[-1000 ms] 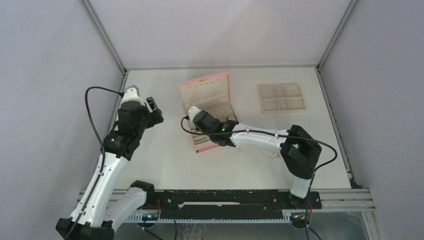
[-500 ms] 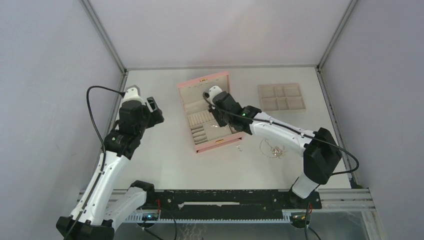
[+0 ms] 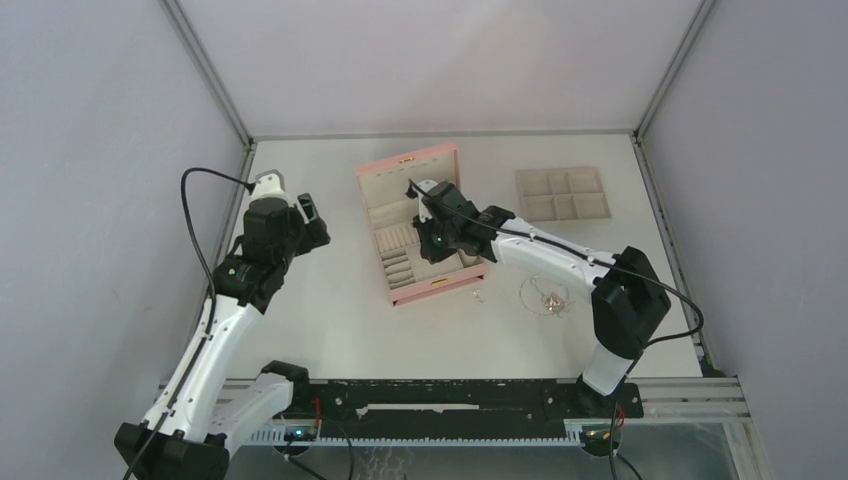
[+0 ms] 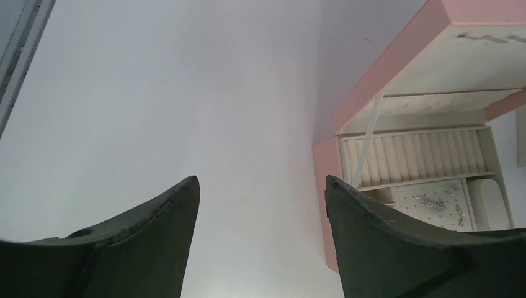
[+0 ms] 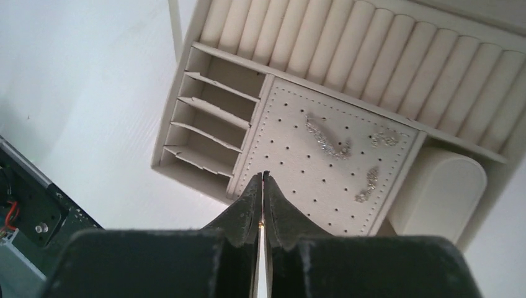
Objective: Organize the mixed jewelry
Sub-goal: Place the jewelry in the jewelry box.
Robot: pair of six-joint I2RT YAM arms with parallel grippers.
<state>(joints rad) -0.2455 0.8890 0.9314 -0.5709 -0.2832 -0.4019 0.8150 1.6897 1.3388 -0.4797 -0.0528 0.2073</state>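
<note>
Right end effector [image 5: 263, 180]: jaws pressed together, tips meeting, hanging over the open pink rectangular jewellery box with beige lining [image 3: 437, 287] at centre of the top view. A faint glint sits in the seam between the tips; I cannot tell whether a tiny piece is pinched there or nothing at all. Left end effector [image 4: 260, 183]: jaws wide apart, empty, above the bare white worktop [image 3: 320, 320] left of the box. Jewellery located: three glittering silver earring-sized pieces [image 5: 327, 141] lie on the perforated beige panel [image 5: 291, 124] inside the box. A thin gold looped chain necklace [image 3: 545, 297] lies in a loose heap on the worktop, right of the box's front corner. One small silver bit [image 3: 478, 295] lies between it and the box. Both are well apart from the flat beige compartment tray [image 3: 563, 194] at upper right. Judgement: the step in hand is a deposit onto the panel, or a pinch at it. If depositing, lower the tips to just above a bare patch at the panel's lower left, part the jaws only slightly, then lift straight up. Avoid the narrow slots [image 5: 211, 118] at left, where a small piece would be hard to recover. Risk: any sideways sweep of the tips would scatter the pieces already laid.
</note>
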